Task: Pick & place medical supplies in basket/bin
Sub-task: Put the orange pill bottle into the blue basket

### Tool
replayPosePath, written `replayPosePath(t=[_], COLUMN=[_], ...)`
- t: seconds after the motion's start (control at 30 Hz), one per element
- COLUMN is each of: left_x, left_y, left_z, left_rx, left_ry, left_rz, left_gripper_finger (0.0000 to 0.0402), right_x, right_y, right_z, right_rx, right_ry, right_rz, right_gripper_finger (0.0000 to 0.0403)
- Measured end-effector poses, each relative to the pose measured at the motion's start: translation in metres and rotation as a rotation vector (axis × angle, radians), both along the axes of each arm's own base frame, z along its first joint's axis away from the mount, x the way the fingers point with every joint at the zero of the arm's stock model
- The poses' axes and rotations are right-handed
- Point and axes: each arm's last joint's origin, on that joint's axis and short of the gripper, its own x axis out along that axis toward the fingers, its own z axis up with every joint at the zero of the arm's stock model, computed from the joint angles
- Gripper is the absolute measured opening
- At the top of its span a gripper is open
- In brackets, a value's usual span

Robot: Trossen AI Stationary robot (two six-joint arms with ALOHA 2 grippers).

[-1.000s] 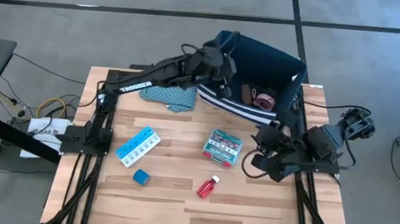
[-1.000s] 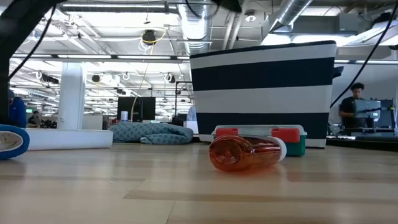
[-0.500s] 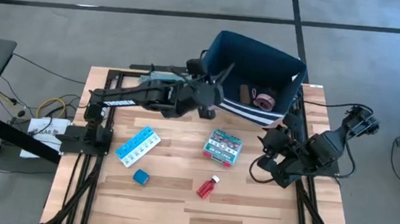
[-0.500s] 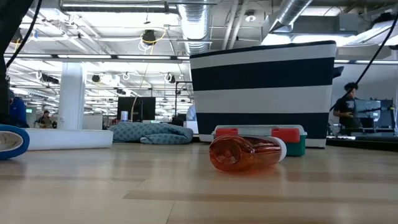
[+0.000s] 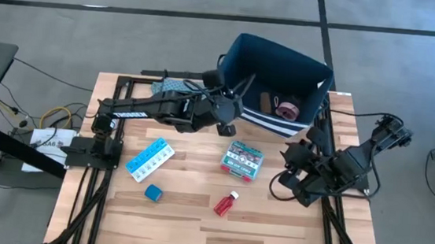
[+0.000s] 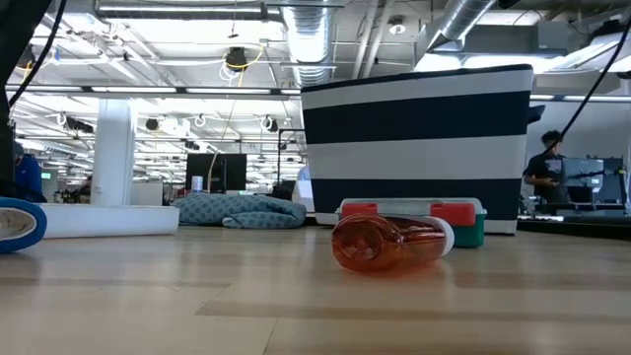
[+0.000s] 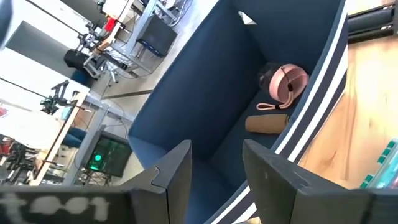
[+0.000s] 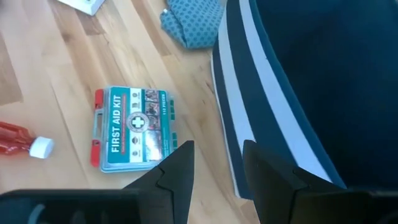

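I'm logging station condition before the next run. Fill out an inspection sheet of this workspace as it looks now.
Surface: wooden table, slatted, no spills seen.
Job's things: navy bin at the far edge holds a pink roll and brown oblong; first aid kit, red bottle on its side, pill organizer and blue cube lie on the table.
Clutter: teal cloth beside the bin.
Grippers: left pincer open and empty at the bin's near wall; right pincer open and empty, near the kit.
Cables: yellow and dark leads on the floor at left.
Surroundings: a person at a bench beyond the table.
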Motion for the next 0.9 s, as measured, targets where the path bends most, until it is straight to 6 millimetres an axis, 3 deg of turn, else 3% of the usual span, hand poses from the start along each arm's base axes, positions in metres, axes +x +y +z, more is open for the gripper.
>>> replayPosePath(t=[0.37, 0.9], left_x=[0.006, 0.010], left_y=[-0.002, -0.006], left_z=[0.007, 0.007], left_rx=[-0.047, -0.152], left_ry=[-0.101, -0.130], left_rz=[-0.063, -0.202], left_gripper_finger=[0.0137, 0.0137], right_x=[0.000, -0.015], right_y=[0.004, 0.026], right_z=[-0.003, -0.002], right_rx=[0.073, 0.098], right_ry=[0.031, 0.001], right_rz=[0.001, 0.087], right_gripper_finger=[0.0129, 0.0129])
